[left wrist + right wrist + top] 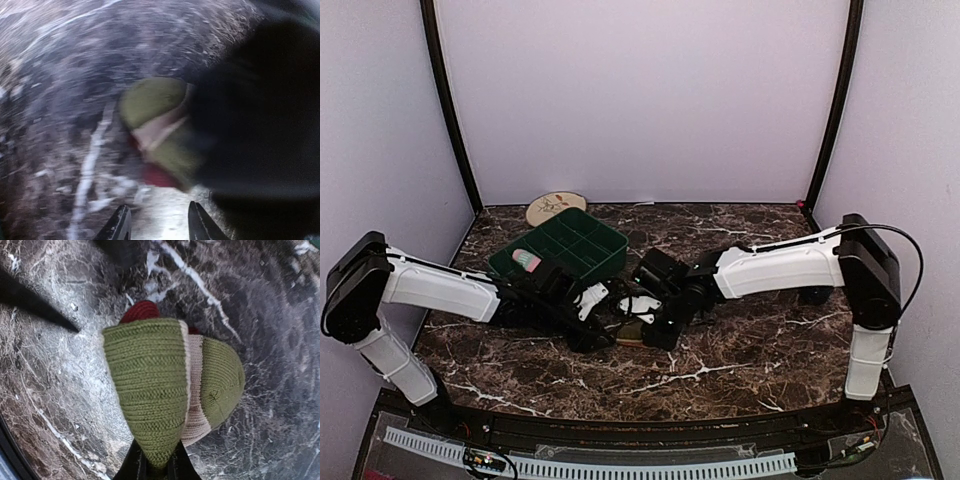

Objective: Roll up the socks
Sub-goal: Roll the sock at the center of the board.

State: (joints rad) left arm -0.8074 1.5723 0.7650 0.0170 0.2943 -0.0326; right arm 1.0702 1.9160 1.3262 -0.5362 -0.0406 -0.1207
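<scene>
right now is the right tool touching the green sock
Touching. The right wrist view shows the right tool shut on the olive-green sock, a fold of its knit pinched at the tip.

Two robot arms, left arm [440, 288] and right arm [780, 268]: white shells, black joints. Thin black cable [918, 265] loops beside the right one. Pointed fingers [119, 226] look black, though blurred.

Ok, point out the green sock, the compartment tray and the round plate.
green sock [150, 390]: right wrist view, on its olive ribbed fold.
compartment tray [595, 248]: top view, on a bare compartment floor.
round plate [556, 208]: top view, on its patterned face.
</scene>
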